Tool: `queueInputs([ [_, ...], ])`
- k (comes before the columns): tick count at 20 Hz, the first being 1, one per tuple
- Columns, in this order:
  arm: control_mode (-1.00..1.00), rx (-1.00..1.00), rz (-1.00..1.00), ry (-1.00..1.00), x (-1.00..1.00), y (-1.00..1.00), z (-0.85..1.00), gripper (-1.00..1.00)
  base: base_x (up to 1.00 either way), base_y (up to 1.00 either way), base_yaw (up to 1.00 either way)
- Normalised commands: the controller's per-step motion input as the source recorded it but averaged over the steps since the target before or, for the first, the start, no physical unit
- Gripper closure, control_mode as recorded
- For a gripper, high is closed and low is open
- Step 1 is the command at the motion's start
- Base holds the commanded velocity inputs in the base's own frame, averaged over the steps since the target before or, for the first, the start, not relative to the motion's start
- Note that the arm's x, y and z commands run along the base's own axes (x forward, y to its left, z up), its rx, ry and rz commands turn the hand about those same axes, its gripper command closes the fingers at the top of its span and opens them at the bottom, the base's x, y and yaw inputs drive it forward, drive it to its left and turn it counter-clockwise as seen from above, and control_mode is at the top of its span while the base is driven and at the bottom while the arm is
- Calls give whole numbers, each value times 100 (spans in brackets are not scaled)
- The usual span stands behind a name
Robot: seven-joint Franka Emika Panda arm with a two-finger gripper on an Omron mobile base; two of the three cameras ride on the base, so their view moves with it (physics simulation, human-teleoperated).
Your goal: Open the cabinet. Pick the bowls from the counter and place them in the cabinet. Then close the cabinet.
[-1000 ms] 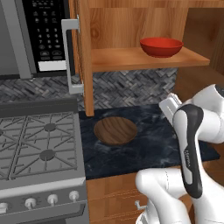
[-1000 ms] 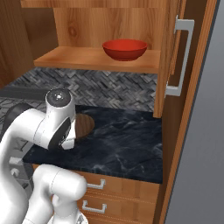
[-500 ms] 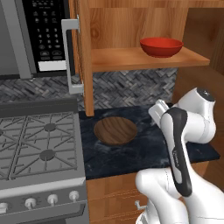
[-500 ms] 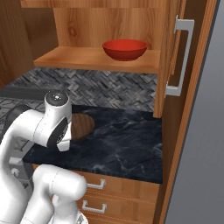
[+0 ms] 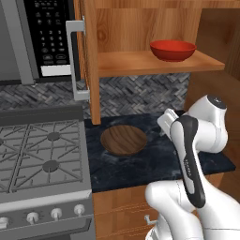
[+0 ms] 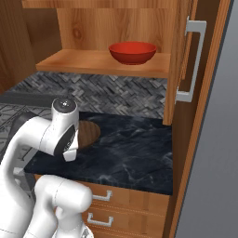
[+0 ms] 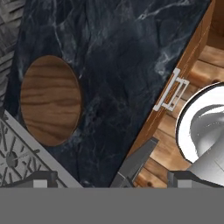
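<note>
Under me the counter is dark, polished marbled stone. The brown bowl looks matt wood-grain; the red bowl glossy. Cabinet warm smooth wood, handles grey metal.

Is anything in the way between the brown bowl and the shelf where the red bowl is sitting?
Nothing visible is. The brown bowl lies alone on the counter, the cabinet doors stand open, and the shelf beside the red bowl is bare. The gripper is open, holding nothing.

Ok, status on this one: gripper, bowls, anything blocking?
Gripper open, empty, above the counter. Red bowl on cabinet shelf, doors open. Wooden bowl on counter, nothing blocking it.
</note>
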Motion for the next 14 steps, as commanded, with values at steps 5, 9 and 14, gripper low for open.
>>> queueInputs([
  [5, -100, 0, 0, 0, 0, 0, -5, -100, 0, 0, 0],
  [9, -100, 0, 2, 0, 1, 7, -14, -100, 0, 0, 0],
  [14, -100, 0, 6, 0, 10, 25, -12, -100, 0, 0, 0],
])
